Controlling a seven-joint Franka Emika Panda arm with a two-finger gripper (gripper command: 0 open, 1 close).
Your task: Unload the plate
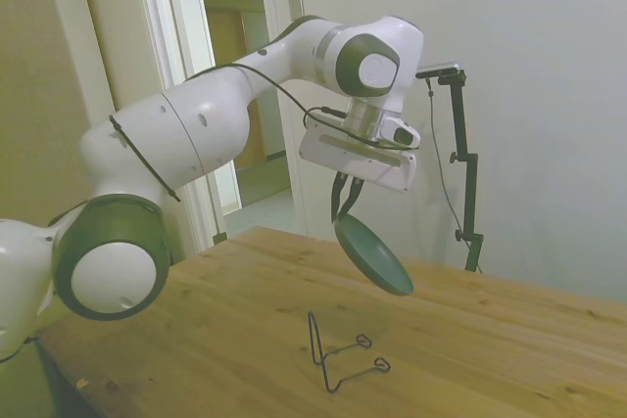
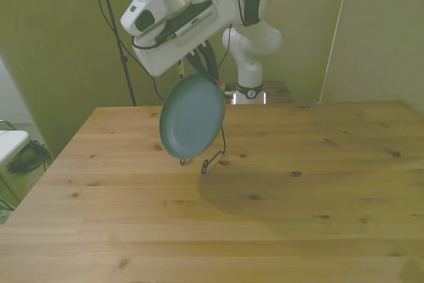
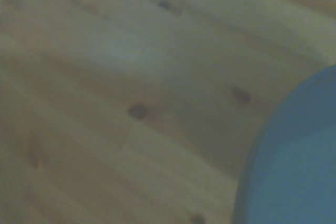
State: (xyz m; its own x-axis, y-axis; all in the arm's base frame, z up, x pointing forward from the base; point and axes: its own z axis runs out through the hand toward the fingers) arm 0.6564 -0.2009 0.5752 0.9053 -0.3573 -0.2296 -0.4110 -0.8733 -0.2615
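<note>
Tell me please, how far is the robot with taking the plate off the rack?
Done: the plate is out of the wire rack, which stands empty on the table. In hand: the gripper is shut on the plate's upper rim and holds it tilted in the air above the table, clear of the rack. Left: setting the plate down on the wood and letting go; neither is done yet.

The Franka arm [image 1: 196,134] is being seen as a chain of rounded, glossy white shells, joined by dark grey-green rings and round end caps [image 1: 108,266]. A thin black cable [image 1: 284,95] is being run along the outside of the links, and it is being held by a dark tie [image 1: 137,159] around the big link. A white, boxy wrist block [image 2: 173,21] with a dark slotted panel is being shown above slim dark fingers [image 1: 343,193].
</note>
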